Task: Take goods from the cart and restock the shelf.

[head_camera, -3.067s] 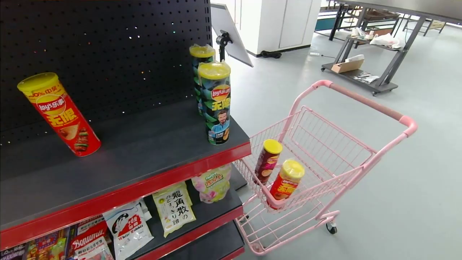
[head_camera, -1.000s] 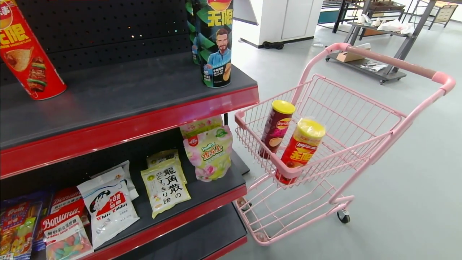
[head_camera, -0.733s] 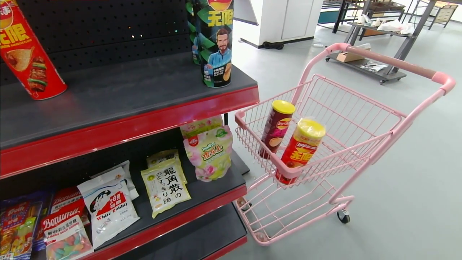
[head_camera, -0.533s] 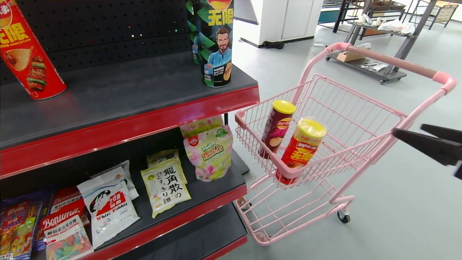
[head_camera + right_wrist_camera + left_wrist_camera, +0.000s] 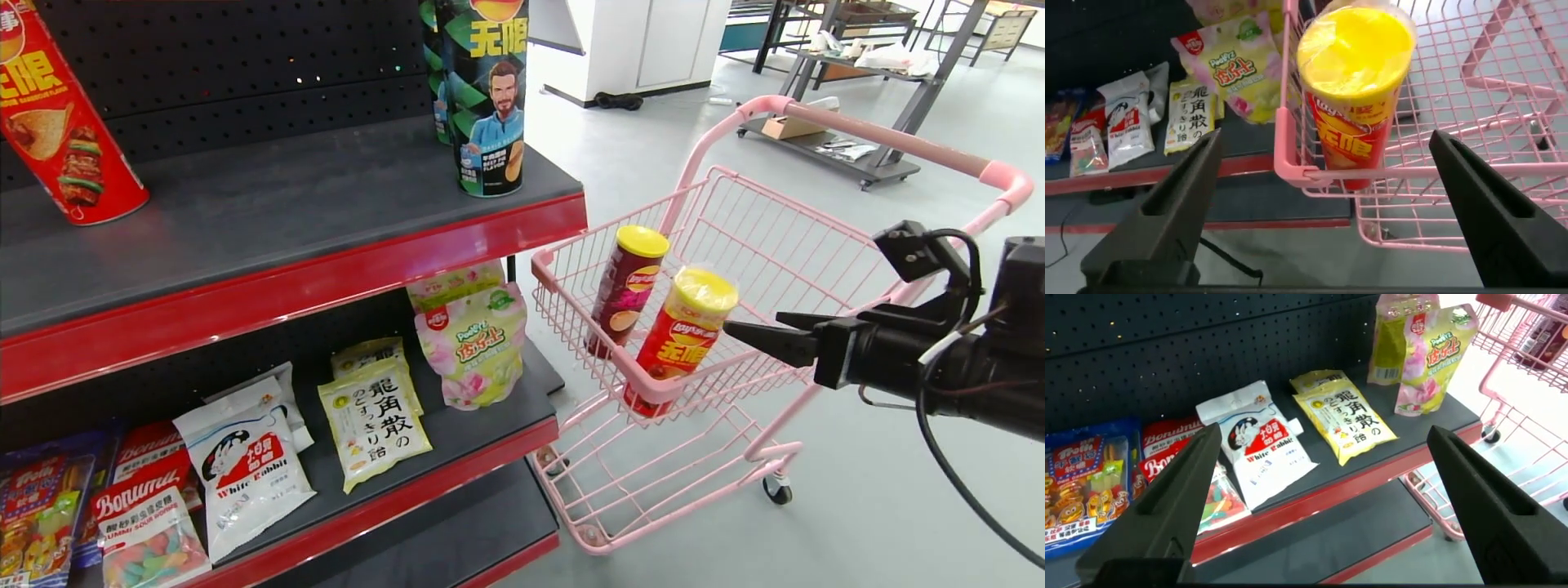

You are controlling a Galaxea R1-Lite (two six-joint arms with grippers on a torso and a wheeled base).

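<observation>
A pink cart [image 5: 865, 135] stands right of the shelf and holds two chip cans with yellow lids. The red can [image 5: 682, 339] leans at the basket's near corner, and a maroon can [image 5: 627, 282] stands just behind it. My right gripper [image 5: 755, 325] hangs open over the basket, its tips a little right of the red can. Seen from the right wrist, the red can [image 5: 1355, 98] sits between and beyond the spread fingers [image 5: 1167, 212], inside the cart rim [image 5: 1290, 167]. My left gripper [image 5: 1323, 433] is open in front of the lower shelf.
The upper shelf [image 5: 286, 212] carries a green-black can [image 5: 487, 98] at its right end and a leaning red can [image 5: 61, 122] at the left, with bare board between. Snack bags [image 5: 371, 408] [image 5: 1257, 441] lie on the lower shelf. Grey floor surrounds the cart.
The head camera dropped lower three seconds ago. In the last half second my right arm came in from the right, over the cart's side, towards the red can. The cans stayed put.
</observation>
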